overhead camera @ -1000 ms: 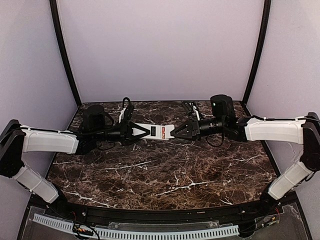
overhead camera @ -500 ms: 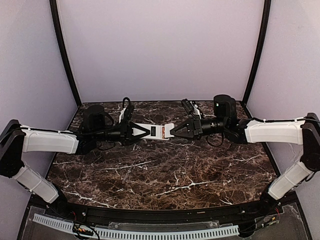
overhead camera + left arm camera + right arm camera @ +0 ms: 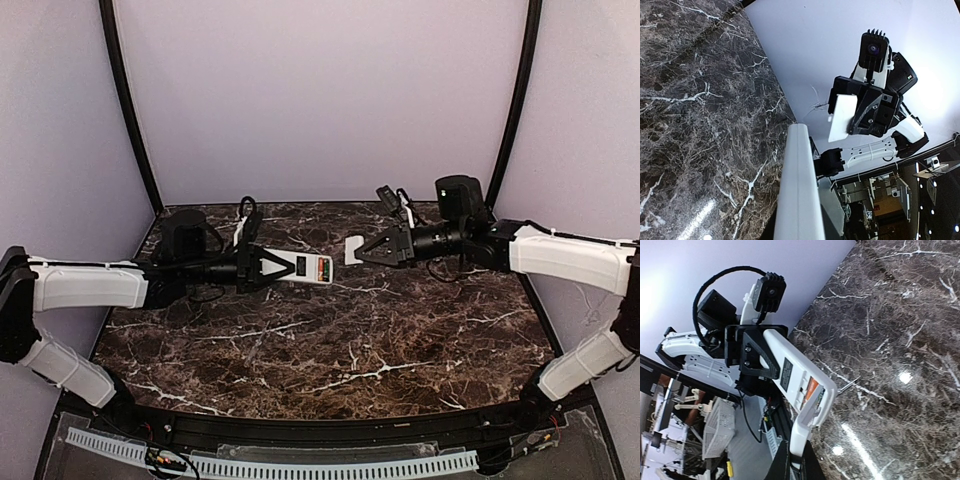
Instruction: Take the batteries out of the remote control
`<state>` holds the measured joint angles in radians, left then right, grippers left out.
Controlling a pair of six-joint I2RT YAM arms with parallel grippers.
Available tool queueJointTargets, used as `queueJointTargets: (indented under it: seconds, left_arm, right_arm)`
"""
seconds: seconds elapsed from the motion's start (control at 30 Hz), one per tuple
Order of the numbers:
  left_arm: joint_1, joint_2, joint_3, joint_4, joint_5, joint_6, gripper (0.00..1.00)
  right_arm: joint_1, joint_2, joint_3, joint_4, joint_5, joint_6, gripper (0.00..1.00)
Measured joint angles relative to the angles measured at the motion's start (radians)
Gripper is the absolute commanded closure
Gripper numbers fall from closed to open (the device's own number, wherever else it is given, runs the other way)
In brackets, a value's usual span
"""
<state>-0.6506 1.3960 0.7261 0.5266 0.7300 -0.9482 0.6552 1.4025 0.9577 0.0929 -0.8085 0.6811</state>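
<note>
My left gripper (image 3: 284,265) is shut on the white remote control (image 3: 303,266) and holds it level above the table. The remote's open end shows the batteries (image 3: 325,268), with red and green wrap. My right gripper (image 3: 366,249) is shut on the small flat white cover plate (image 3: 354,249), a short gap to the right of the remote. In the right wrist view the cover plate (image 3: 809,430) sits between my fingers, in front of the remote (image 3: 785,365) and its exposed batteries (image 3: 813,389). In the left wrist view the remote (image 3: 797,185) runs up from the bottom and the cover plate (image 3: 842,118) is held beyond it.
The dark marble table (image 3: 330,340) is walled by pale panels at the back and sides. A black rail (image 3: 300,432) runs along the near edge.
The right gripper has come away from the remote to the right and slightly up, carrying the cover plate. The batteries are now exposed. The left gripper has stayed shut on the remote.
</note>
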Motion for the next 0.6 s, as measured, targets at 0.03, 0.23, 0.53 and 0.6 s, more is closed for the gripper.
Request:
queueJointTargets:
  seconds: [0.03,0.23,0.53,0.6]
  left_arm:
    - [0.0,-0.01,0.0,-0.022,-0.009,0.015,1.0]
    - [0.003,-0.051,0.0,-0.158,-0.054,0.105,1.0]
    - [0.006,-0.093,-0.003,-0.27,-0.087,0.179,1.0]
    - [0.006,-0.1,-0.012,-0.274,-0.088,0.183,1.0]
  right_arm:
    - [-0.001,-0.006,0.021,-0.056,0.03,-0.03,1.0]
    - [-0.003,-0.013,0.112,-0.312,0.222,-0.184,1.0]
    - [-0.003,0.027,0.223,-0.616,0.552,-0.333,1.0]
    - [-0.003,0.04,0.23,-0.665,0.624,-0.353,1.0]
